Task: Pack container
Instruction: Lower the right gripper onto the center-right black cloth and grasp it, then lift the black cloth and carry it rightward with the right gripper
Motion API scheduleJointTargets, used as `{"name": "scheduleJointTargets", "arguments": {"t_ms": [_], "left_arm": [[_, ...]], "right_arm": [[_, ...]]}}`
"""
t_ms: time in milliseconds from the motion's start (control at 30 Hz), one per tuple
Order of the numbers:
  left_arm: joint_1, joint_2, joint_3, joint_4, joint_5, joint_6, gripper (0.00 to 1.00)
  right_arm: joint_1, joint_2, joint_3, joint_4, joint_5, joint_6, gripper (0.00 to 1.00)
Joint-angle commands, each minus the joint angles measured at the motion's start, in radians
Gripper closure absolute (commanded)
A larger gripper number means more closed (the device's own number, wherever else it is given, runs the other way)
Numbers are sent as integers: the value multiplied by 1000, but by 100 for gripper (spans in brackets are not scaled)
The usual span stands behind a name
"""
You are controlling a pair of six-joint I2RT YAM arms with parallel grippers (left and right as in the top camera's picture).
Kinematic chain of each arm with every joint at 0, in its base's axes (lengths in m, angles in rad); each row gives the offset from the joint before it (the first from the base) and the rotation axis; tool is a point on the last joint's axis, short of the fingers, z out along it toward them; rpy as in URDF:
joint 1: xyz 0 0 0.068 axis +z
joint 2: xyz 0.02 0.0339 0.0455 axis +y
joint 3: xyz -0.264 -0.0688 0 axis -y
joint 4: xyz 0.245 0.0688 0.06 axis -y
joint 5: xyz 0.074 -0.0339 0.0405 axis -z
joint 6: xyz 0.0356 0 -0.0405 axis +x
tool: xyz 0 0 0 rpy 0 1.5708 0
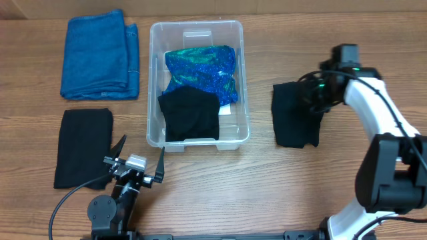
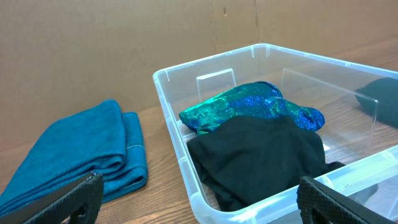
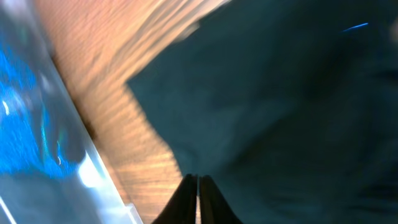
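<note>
The clear plastic container (image 1: 197,142) stands at the table's middle and holds a shiny blue-green cloth (image 1: 202,69) and a black cloth (image 1: 190,115); it also shows in the left wrist view (image 2: 186,168). My left gripper (image 1: 137,163) is open and empty just in front of the container's near left corner (image 2: 199,202). My right gripper (image 1: 313,93) hovers over a folded black cloth (image 1: 292,113) right of the container. In the blurred right wrist view its fingers (image 3: 198,180) are pressed together at the edge of that black cloth (image 3: 280,106), with nothing visibly between them.
A folded blue towel (image 1: 99,55) lies at the back left, also in the left wrist view (image 2: 81,155). Another folded black cloth (image 1: 83,147) lies at the front left, beside my left arm. The container's wall (image 3: 56,155) shows left in the right wrist view.
</note>
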Motion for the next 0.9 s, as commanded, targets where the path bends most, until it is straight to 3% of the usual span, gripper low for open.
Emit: {"name": "scheduleJointTargets", "arguments": {"t_ms": [0,300,467,567,867], "left_arm": [[5,-7,-4,1,1,19,0],[5,-7,-4,1,1,19,0],[5,-6,-4,1,1,19,0],[5,-6,-4,1,1,19,0],[5,-6,-4,1,1,19,0]], "right_arm": [[81,21,18,-16,91,-23,92],[116,151,18,-7,145,0,94],[109,165,18,0,284,54,93],[61,165,18,12,309,79,96],[-135,166,18,85,309,79,96]]}}
